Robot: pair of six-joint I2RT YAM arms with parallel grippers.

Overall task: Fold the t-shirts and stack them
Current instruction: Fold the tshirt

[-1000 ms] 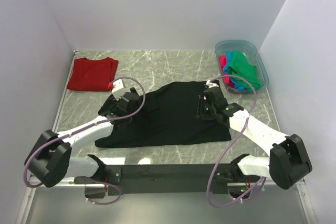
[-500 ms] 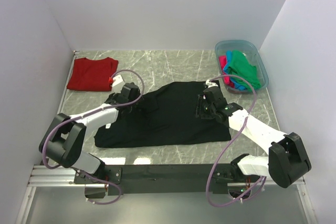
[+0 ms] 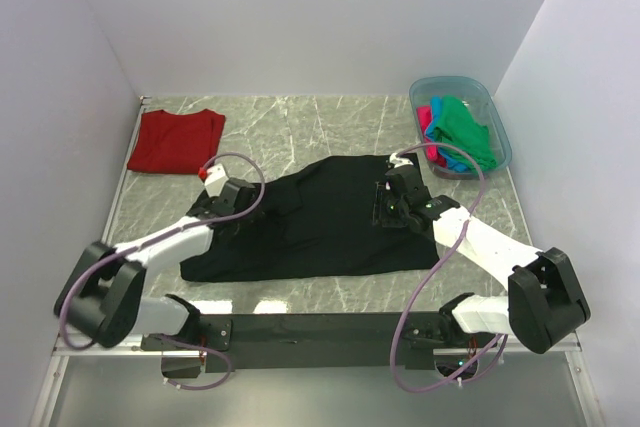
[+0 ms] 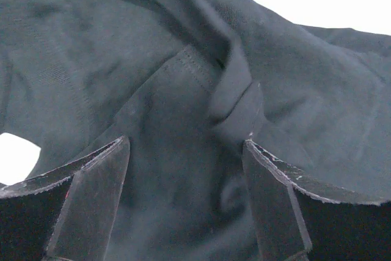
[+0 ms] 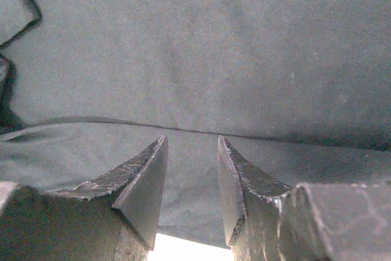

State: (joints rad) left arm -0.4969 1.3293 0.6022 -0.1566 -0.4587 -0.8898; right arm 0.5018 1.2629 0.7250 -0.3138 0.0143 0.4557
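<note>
The big black t-shirt (image 3: pixel 320 227) lies spread and rumpled in the middle of the table. My left gripper (image 3: pixel 232 203) is at its left edge, jaws wide open; in the left wrist view (image 4: pixel 186 142) they straddle a folded hem ridge of the black cloth (image 4: pixel 235 105), gripping nothing. My right gripper (image 3: pixel 392 203) hovers over the shirt's right part. In the right wrist view (image 5: pixel 191 140) its jaws are part open, with flat black cloth (image 5: pixel 201 59) and a seam beyond the tips. A dark red t-shirt (image 3: pixel 175 140) lies folded at the back left.
A translucent blue tub (image 3: pixel 492 107) at the back right holds green (image 3: pixel 462 127), pink (image 3: pixel 425 117) and blue cloth. White walls close in the left, back and right sides. Both arms' cables loop above the shirt's edges.
My left arm has swung about, and its gripper has drawn slightly back toward the shirt's left edge. The right arm and the shirt stay as they were.
</note>
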